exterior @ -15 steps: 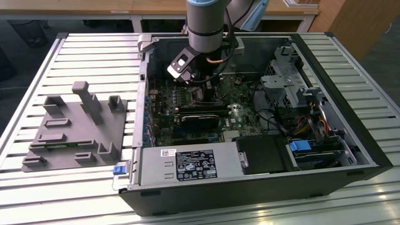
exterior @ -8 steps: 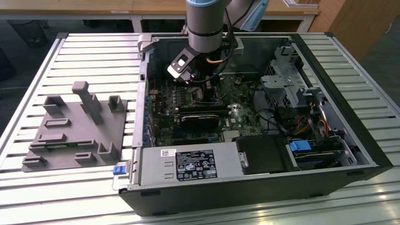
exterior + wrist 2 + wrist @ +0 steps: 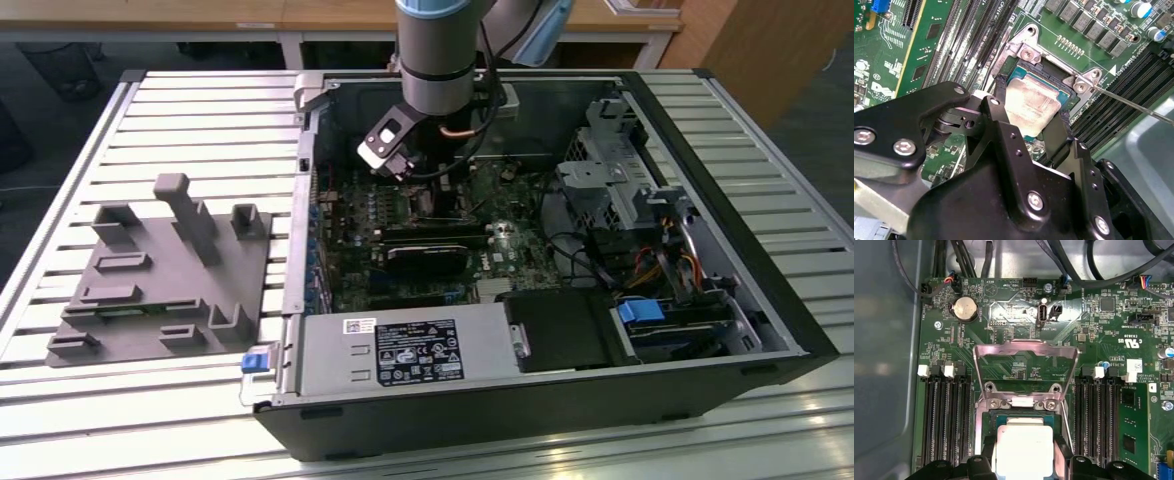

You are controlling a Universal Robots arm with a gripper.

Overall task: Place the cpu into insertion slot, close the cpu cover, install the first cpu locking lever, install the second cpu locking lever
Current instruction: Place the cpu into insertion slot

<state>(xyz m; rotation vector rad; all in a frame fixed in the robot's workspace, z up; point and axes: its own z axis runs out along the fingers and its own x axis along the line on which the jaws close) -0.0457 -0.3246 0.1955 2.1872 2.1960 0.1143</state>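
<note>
Slatted table [image 3: 200, 110], open computer case [image 3: 534, 420]. Claw [image 3: 1031, 114] pinches chip [image 3: 1024, 447] by two opposite edges, right at socket [image 3: 1024, 52]; seating unclear. Cover [image 3: 1024, 346] stands flipped open beside socket. Chip probably light, stiff, fragile underneath: edge hold only.

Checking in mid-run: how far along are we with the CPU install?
Done: nothing is finished yet. In hand: the gripper is closed on the cpu, which sits at the insertion slot; whether it is fully seated I cannot tell. Left: the cpu cover stands open, swung back off the slot, and a thin lever rod sticks out unlatched, so the cover and both levers remain.
</note>
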